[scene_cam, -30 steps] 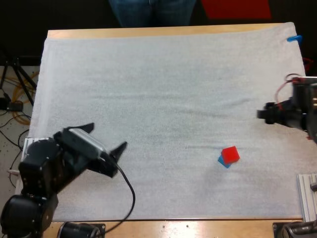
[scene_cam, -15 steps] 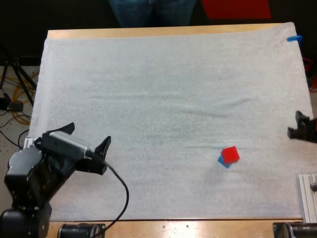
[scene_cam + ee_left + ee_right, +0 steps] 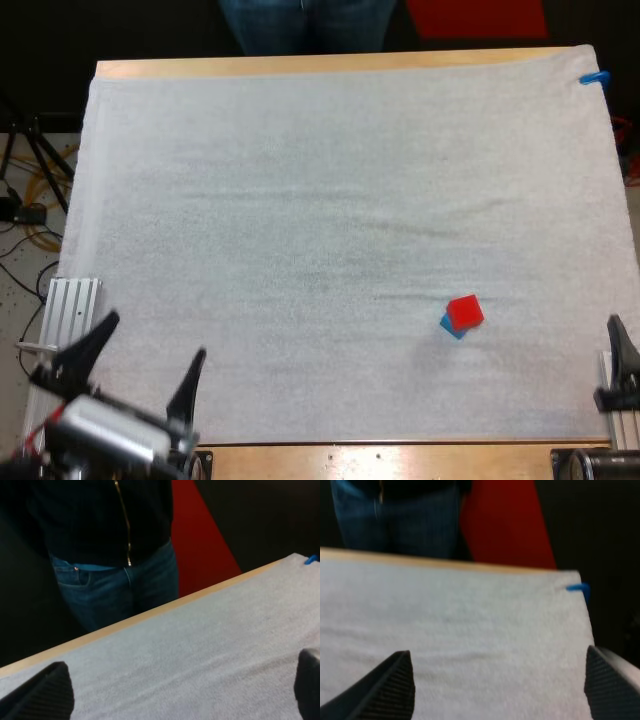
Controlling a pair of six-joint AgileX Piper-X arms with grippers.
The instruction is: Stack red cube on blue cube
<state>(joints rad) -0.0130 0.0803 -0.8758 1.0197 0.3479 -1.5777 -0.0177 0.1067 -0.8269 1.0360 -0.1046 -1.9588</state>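
The red cube (image 3: 464, 311) sits on the blue cube (image 3: 450, 327), toward the near right corner of the surface (image 3: 300, 180). Both arms have drawn back to the near edge. The left gripper (image 3: 156, 334) and right gripper (image 3: 497, 650) have their fingers spread and empty. The stack appears finished.

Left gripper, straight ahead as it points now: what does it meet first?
Probably nothing in its way: the left gripper, open, points over bare white mat toward the far edge, where a person stands beyond. The red cube on the blue cube lies well off to its right. Tilt unclear.
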